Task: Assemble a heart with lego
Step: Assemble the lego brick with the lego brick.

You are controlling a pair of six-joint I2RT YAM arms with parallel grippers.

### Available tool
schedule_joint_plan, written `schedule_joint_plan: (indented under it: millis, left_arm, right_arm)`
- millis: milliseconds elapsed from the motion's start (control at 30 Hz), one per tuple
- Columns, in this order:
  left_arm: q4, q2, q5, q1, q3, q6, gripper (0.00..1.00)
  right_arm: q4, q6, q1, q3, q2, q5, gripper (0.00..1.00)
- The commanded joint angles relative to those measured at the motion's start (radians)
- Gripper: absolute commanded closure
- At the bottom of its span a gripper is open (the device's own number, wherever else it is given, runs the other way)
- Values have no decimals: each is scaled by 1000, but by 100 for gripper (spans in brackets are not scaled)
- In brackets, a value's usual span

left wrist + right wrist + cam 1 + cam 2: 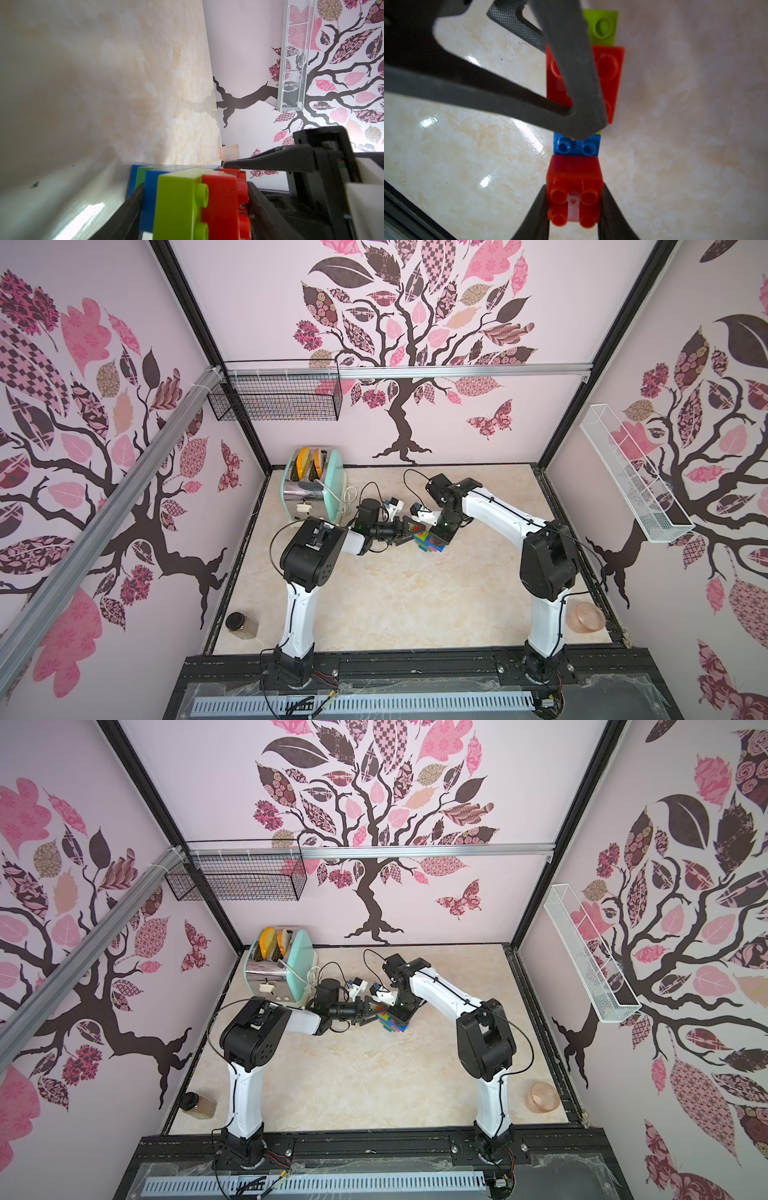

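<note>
Closest to the robot's base, a brown jar (240, 624) sits in one near corner of the surface (374, 597) and a pink cup (586, 616) in the other. Both are well apart from the work, and no loose lego shows between them in either top view. Toward the middle, the two arms meet over the heart (431, 546), a joined cluster of blue, green, lime, pink and red that is held on edge. The left pincer (196, 185) is clamped across its stacked layers, one finger on the blue side and one on the red side, steadying it. The right pincer (574, 187) is clenched on a small red brick (574, 178), which sits just beside a blue brick (576, 146) of the cluster. Beyond that lie a second red brick (609, 68) and a lime brick (604, 27). Whether the held red brick is pressed fully home I cannot tell. My reading is that the build is nearly done, and what is left is seating this piece and letting go. Farthest back, a mint toaster (332, 493) stands by the wall.
</note>
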State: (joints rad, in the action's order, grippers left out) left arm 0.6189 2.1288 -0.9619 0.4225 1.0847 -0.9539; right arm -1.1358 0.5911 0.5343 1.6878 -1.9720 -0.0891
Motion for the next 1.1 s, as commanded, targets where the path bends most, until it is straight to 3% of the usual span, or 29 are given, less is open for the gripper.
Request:
schedule_joint_plan:
  millis: [0, 1067]
  left_arm:
    - [-15, -15, -3, -2, -2, 20, 34]
    - [-22, -15, -9, -3, -2, 22, 35]
  right_arm:
    - [22, 2, -7, -11, -30, -19, 78]
    - [96, -14, -69, -117, 33, -3, 80]
